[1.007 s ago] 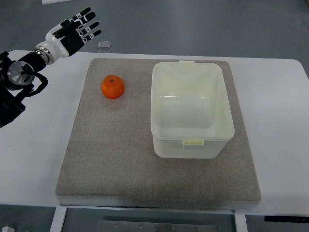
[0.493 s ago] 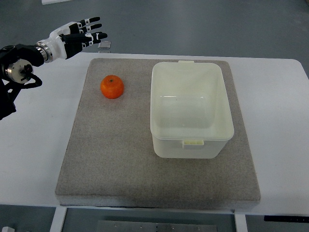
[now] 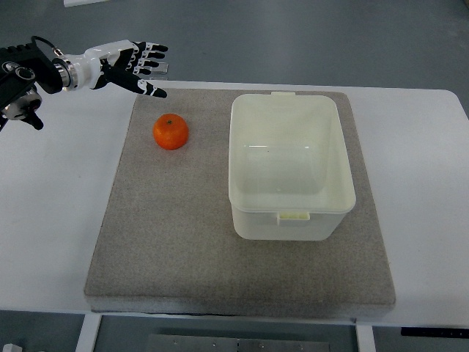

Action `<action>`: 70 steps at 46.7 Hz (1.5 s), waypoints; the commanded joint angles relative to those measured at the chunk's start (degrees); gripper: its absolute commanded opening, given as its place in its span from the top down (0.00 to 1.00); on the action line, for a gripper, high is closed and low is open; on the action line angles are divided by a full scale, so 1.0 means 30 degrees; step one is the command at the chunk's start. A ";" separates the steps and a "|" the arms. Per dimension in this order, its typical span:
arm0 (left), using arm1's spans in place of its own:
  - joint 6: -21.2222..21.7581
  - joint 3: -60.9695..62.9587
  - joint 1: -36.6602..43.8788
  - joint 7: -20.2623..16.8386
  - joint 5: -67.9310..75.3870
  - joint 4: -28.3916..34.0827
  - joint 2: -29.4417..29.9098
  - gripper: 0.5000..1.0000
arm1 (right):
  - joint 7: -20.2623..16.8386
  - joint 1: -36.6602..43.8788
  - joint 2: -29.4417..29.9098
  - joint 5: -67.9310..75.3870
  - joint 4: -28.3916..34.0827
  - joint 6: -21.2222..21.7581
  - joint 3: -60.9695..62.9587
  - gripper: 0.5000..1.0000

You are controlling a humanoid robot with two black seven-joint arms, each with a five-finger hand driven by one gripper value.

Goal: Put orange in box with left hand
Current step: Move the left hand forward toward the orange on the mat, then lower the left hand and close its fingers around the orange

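You are looking at one box, one orange and one robot hand. Nearest you runs the front edge of a grey felt mat, a single pad lying square on a white table that shows bare on both sides of it. On the right half of the mat stands the box, pale cream plastic with no lid on, its inside showing nothing but its own floor, and a small tab on the near rim. To your left of it, well apart and on the far part of the mat, sits the orange, alone and touched by nothing; open mat lies between fruit and box. Farther back, above the mat's far left corner, you see the left hand, white and black, reaching in from the left edge with its fingers spread apart and holding nothing. It hangs beyond the orange and clear of it. Just behind the fingertips, a small clear square object is partly hidden; you cannot tell what it is. Beyond the table's far edge lies a grey floor.
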 commanded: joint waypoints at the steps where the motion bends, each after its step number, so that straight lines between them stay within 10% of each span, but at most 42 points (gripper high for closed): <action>1: 0.0021 0.0729 -0.0119 -0.0263 0.1402 -0.0685 0.0287 0.01 | 0.0000 0.0000 0.0000 0.0000 0.0000 0.0003 0.0000 0.14; 55: 0.1895 0.2576 0.0232 -0.0733 1.1161 -0.2063 -0.1118 0.08 | 0.0000 0.0000 0.0000 0.0000 0.0000 0.0003 0.0000 0.14; 70: 0.2365 0.2752 0.0232 -0.0733 1.2363 -0.2063 -0.1177 0.48 | 0.0000 0.0000 0.0000 0.0000 0.0000 0.0003 0.0000 0.14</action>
